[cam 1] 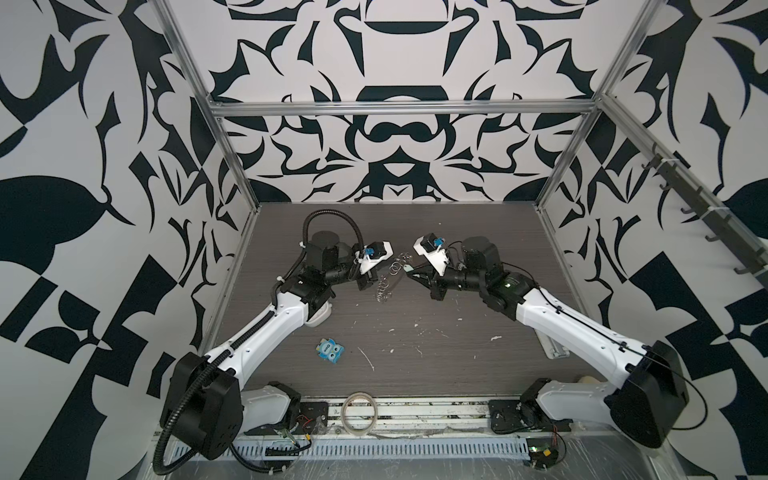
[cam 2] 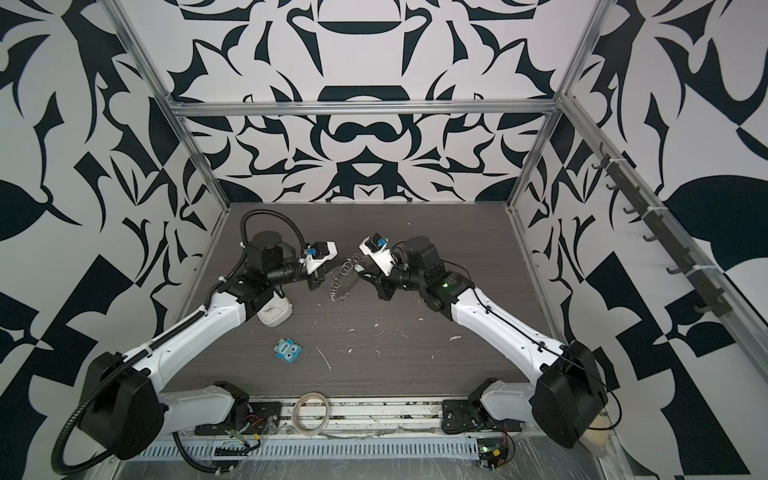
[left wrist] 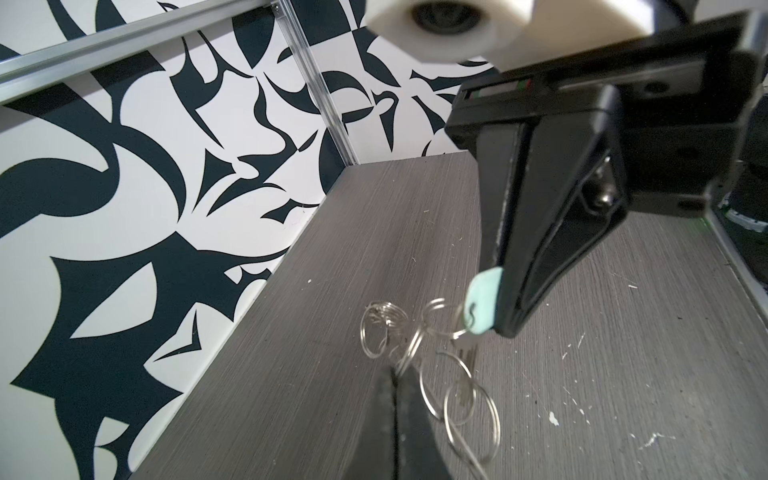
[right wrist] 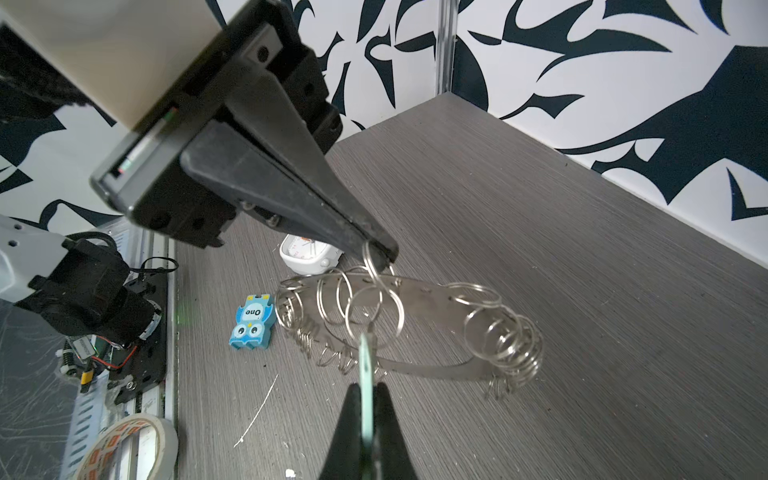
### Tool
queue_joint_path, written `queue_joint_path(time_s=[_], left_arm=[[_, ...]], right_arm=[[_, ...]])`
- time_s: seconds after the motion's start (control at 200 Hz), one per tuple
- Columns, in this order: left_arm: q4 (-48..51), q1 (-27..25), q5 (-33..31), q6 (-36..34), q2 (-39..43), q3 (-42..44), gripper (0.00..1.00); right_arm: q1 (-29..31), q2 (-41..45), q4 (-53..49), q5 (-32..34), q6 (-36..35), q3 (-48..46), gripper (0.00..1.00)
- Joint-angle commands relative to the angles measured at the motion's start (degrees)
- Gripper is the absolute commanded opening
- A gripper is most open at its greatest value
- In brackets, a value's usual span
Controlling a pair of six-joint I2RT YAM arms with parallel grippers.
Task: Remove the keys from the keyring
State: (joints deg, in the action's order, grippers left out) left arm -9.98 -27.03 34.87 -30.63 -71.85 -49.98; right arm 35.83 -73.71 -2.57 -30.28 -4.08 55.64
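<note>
The keyring (right wrist: 424, 287), a flat grey metal disc fringed with small silver split rings, is tilted above the dark table between both grippers; in a top view it (cam 1: 384, 291) shows almost edge-on. My left gripper (left wrist: 392, 371) is shut on one split ring (right wrist: 371, 266) at the disc's rim, and it also shows in the right wrist view (right wrist: 380, 251). My right gripper (right wrist: 366, 384) is shut on the pale mint tag (right wrist: 366, 359) of the keys. From the left wrist the tag (left wrist: 482, 307) shows with the small silver key (left wrist: 463, 347) below it, still linked to the rings.
A blue owl eraser (cam 1: 330, 351) lies on the table toward the front. Under the left arm sits a white square clock (cam 2: 274, 313). A beige tape roll (cam 1: 359, 413) rests on the front rail. A metal bracket (cam 1: 552, 347) lies under the right arm.
</note>
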Motion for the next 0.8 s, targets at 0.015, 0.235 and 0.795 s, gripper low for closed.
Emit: queue_joint_path(time_s=[0.015,0.235,0.795], left_arm=[[-3.9,0.3,-0.4,2.1,2.0,0.6,0.00],[-3.3,0.2,-2.0,2.4,2.0,0.6,0.00],[7.8,-2.2,-16.6,4.4,-3.1,-7.3,0.00]], right_arm=[[0.2,-1.7,0.7,-2.1,-0.1,0.8,0.00],[0.2,-1.8,0.0,-1.3,-0.4,1.0,0.00],[2.3,4.2,-1.7,3.5,-5.2,0.6,0.00]])
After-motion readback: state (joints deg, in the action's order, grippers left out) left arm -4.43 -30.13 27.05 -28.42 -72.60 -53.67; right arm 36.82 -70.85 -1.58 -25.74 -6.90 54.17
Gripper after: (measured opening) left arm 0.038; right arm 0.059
